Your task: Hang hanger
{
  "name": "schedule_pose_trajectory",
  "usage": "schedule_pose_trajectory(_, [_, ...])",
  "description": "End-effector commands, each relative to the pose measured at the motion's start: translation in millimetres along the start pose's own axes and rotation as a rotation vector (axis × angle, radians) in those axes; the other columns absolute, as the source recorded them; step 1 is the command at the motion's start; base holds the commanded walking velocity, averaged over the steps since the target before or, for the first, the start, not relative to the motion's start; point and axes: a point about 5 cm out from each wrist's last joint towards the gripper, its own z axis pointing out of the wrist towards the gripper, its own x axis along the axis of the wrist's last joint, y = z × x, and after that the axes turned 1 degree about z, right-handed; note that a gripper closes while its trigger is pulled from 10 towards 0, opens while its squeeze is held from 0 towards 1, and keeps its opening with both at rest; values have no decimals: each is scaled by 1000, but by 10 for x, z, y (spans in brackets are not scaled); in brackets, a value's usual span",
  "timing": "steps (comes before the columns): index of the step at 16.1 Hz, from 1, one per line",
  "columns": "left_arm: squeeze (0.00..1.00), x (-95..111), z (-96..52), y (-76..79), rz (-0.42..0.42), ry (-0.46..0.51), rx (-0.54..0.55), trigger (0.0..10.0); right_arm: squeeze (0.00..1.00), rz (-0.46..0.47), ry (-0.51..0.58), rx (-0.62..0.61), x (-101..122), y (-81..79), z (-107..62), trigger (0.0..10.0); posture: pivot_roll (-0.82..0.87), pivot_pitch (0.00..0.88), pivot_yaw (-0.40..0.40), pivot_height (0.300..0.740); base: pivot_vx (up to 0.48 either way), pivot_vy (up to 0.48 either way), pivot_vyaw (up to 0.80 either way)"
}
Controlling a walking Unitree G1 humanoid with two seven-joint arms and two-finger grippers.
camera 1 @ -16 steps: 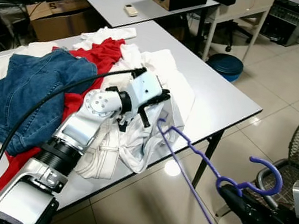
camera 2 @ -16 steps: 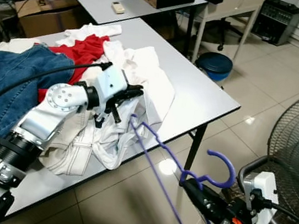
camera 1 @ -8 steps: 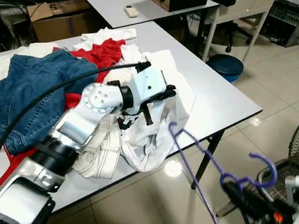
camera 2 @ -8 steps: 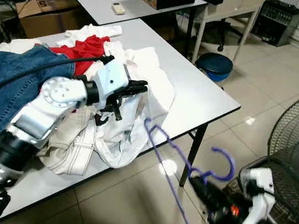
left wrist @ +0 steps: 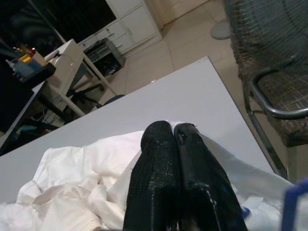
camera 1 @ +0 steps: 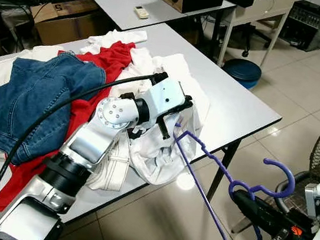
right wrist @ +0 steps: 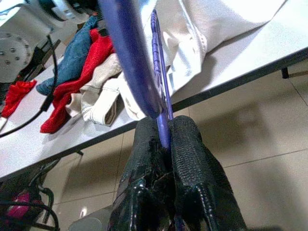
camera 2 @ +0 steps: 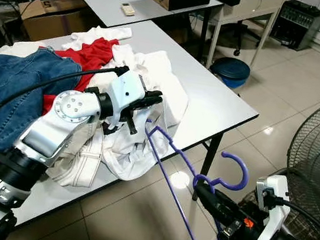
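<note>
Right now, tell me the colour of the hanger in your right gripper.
Purple-blue. The hanger shows best in the right eye view, held by the right gripper.

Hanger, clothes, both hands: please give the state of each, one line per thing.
Hanger: held by right hand, its end at the white garment.
White garment: pinched by left hand, draped over table edge.
Jeans: lying crumpled.
Left hand: shut.
Right hand: shut.
</note>
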Motion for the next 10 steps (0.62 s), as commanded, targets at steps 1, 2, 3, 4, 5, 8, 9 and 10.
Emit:
schedule_pose_trajectory(1, [0,87,13,-36,14,24,0,0,0,-2,-14,-16,2,17,21,10000,-173,3,90,740,0,0,0])
schedule_pose_trajectory(2, [0,133,8,7,25,45,-45,0,0,-9,-27,-78,-20,110,45,10000,-172,0,93,740,0,0,0])
schedule_pose_trajectory(3, [0,145,5,44,35,49,-76,0,0,-11,-22,-107,-18,162,71,10000,-172,0,95,740,0,0,0])
schedule_pose_trajectory(4, [0,148,11,74,38,51,-95,0,0,-15,-10,-111,0,185,101,10000,-173,0,97,740,0,0,0])
schedule_pose_trajectory(5, [0,151,22,98,38,52,-107,0,0,-11,1,-119,18,208,128,10000,-173,0,96,740,0,0,0])
schedule_pose_trajectory(8, [0,172,85,196,29,55,-150,0,0,-8,12,-88,41,213,227,10000,-169,3,97,740,0,0,0])
schedule_pose_trajectory(9, [0,160,126,255,35,44,-162,0,0,-5,4,-51,28,176,293,10000,-168,6,97,740,0,0,0])
schedule_pose_trajectory(10, [0,165,137,273,37,44,-165,0,0,-2,4,-50,21,175,320,10000,-169,7,97,740,0,0,0])
